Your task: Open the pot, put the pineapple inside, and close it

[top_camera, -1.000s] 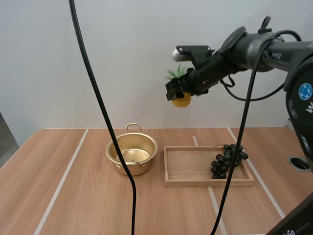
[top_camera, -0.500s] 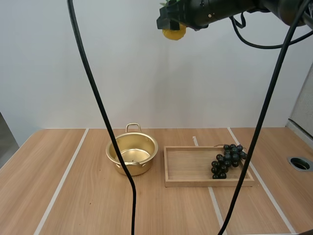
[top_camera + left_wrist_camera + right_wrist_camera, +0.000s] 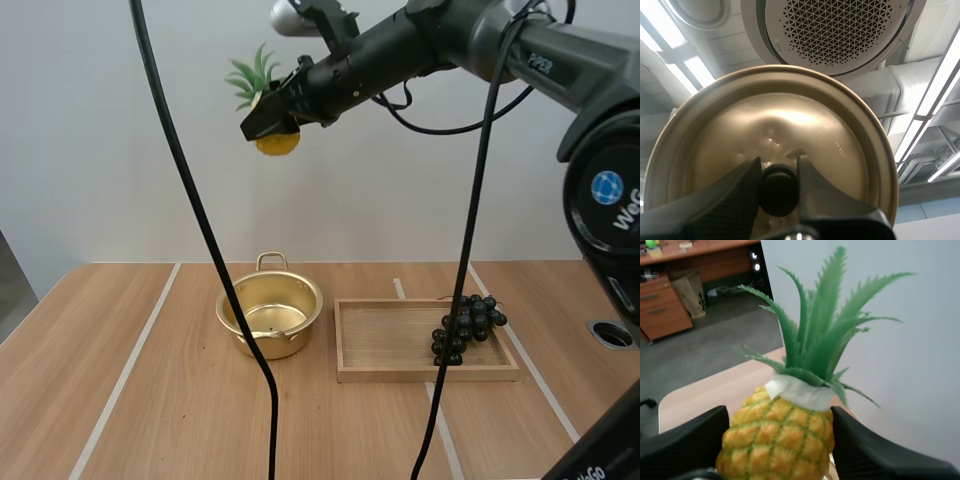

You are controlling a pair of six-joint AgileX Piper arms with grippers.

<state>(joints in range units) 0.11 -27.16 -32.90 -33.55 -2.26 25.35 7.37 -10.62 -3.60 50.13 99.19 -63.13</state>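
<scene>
Our right claw [image 3: 270, 124] is clamped on the pineapple [image 3: 277, 143], holding it high over the bench [image 3: 150, 400], well clear of everything on it. In the high view the fruit hangs roughly in line with the open pot [image 3: 270, 316], though we cannot tell how far forward or back it sits. The pot stands near the far edge of the bench, about midway along it. The wooden tray [image 3: 420, 375] lies just beside it toward the right edge, with the grapes [image 3: 466, 324] in the tray's right end.

In the right wrist view, the two fingers press the yellow body from either side, below the white collar, and the green crown [image 3: 820, 335] stands free above them. We judge this pineapple to be a light, stiff model. Its bumpy skin should give the pads purchase, while the thin leaves would likely bend or slip, so the body is the right place to hold it. It looks small enough to drop into the pot.

Our left claw [image 3: 778, 172] grips the lid [image 3: 835, 145] by its dark knob [image 3: 778, 192], fingertips pinching it from both sides. The lid reads as thin, smooth metal, light but slippery at the rim, so the knob is the sound hold for setting it back on once the fruit is inside.
</scene>
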